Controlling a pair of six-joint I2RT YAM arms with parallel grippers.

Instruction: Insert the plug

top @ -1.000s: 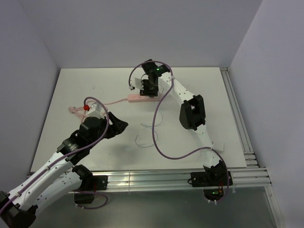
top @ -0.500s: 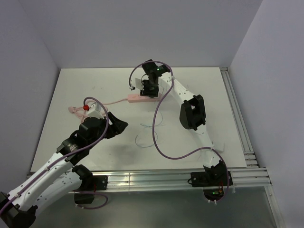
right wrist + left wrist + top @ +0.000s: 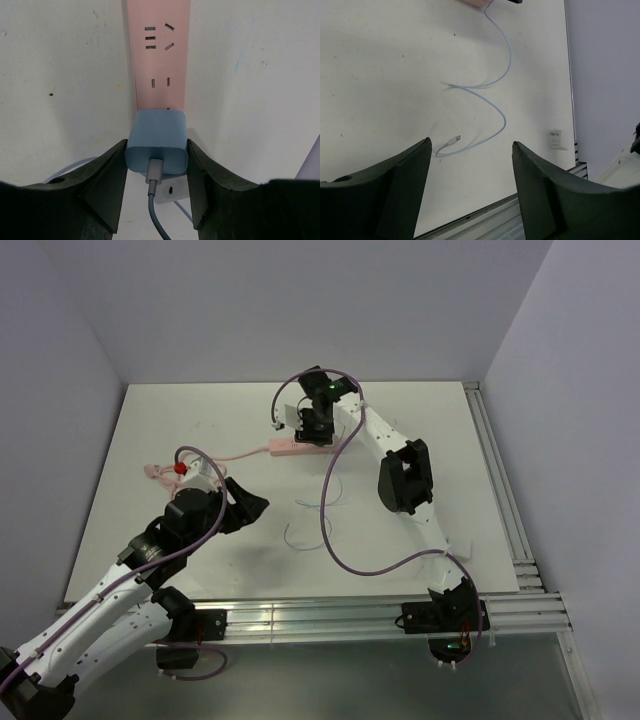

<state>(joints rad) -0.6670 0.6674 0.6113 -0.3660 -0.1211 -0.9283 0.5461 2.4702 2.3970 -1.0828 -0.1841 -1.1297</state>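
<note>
The light-blue plug [image 3: 157, 142] sits between the fingers of my right gripper [image 3: 157, 148], which is shut on it. Its grey cable runs back from it toward the camera. The plug stands over the near end of the pink power strip [image 3: 160, 55]; I cannot tell whether its prongs are in a socket. In the top view the right gripper [image 3: 316, 426] hangs over the strip [image 3: 288, 447] at the back middle of the table. The pale cable [image 3: 492, 102] loops across the table to a loose connector end [image 3: 454, 139]. My left gripper [image 3: 471, 145] is open and empty, above the table at front left.
The strip's pink cord runs left to a pink coiled bundle beside the left arm. A small white block [image 3: 555, 139] lies near the table's front right. Aluminium rails [image 3: 505, 490] line the right and near edges. Purple walls enclose the table.
The left gripper has not moved. The right gripper has stayed still, shut on the plug over the strip.
</note>
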